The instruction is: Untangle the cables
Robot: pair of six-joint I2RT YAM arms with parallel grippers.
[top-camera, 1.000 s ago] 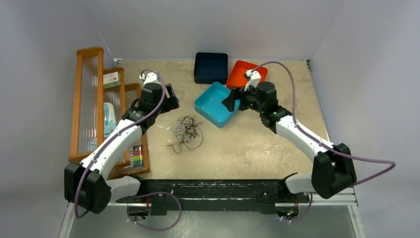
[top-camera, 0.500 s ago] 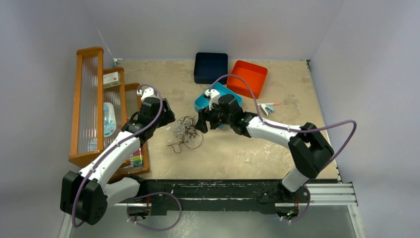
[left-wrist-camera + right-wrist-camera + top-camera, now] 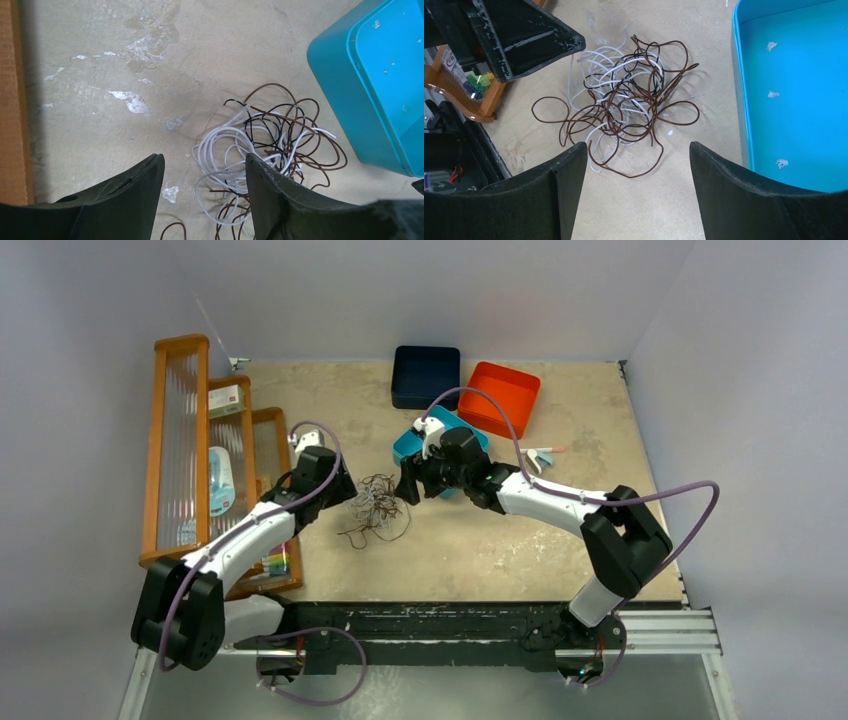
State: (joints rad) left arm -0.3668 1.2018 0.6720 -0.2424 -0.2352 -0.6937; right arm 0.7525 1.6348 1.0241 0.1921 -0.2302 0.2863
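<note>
the cables (image 3: 375, 506) lie in one messy pile on the table (image 3: 480, 545), white and brown ones all mixed up. the left gripper (image 3: 346, 490) is just left of the pile, wide and empty. the right gripper (image 3: 404, 485) is just right of it, wide and empty too. a blue tray (image 3: 794, 90) sits close by.

- cables (image 3: 624, 100): one loose, tangled wad of thin wires, white and dark brown-black, all looped through each other
- whole thing's lying flat on the table (image 3: 560, 540)
- whites mostly bunch on one side, and a few brown loops stray out past the edge
</note>
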